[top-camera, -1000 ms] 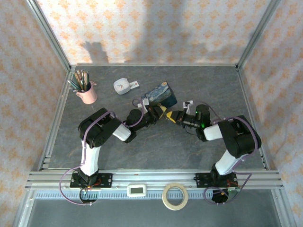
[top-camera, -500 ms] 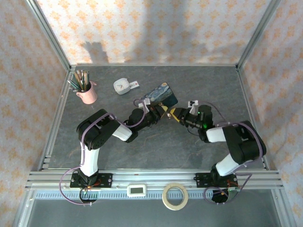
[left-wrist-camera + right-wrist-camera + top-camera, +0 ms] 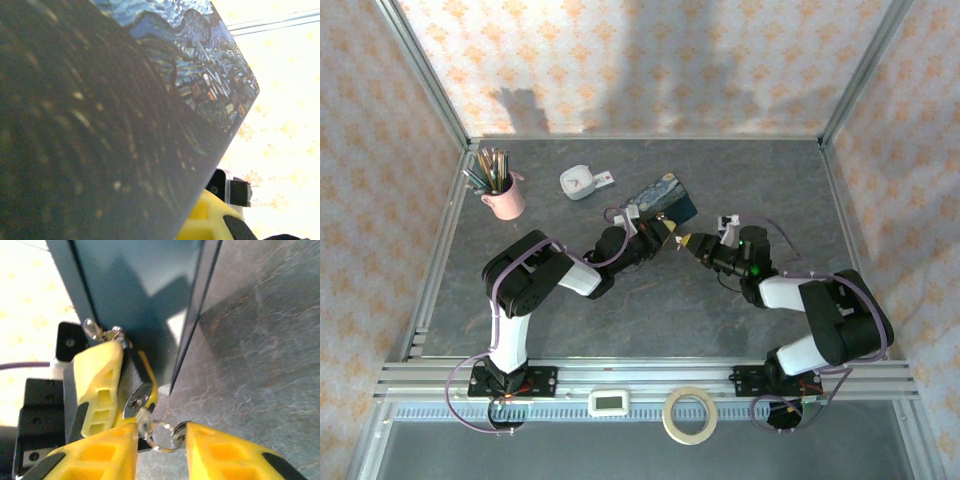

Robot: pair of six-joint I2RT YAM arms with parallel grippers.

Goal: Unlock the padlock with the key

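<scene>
The padlock (image 3: 136,382), with a dark body and a silver underside, sits between the yellow fingers of my left gripper (image 3: 127,390), which is shut on it. Its shackle (image 3: 91,329) pokes out above, against the blue tin (image 3: 145,285). The key (image 3: 144,422) is in the padlock's underside, and its wire ring (image 3: 166,439) hangs in the gap of my right gripper (image 3: 161,442). The right jaws stand apart, with the key by the left fingertip. From above, my left gripper (image 3: 665,232) and right gripper (image 3: 688,242) meet tip to tip just below the tin (image 3: 660,203).
A pink cup of pens (image 3: 504,197) stands at the back left, with a small white clock (image 3: 577,181) beside it. A tape roll (image 3: 689,414) and a white timer (image 3: 611,402) lie on the front rail. Metal frame posts edge the grey table (image 3: 650,310).
The right arm's elbow has swung out to the right while its gripper stayed at the padlock. Its jaws have parted from shut. The tin and the left gripper shifted slightly toward the back.
</scene>
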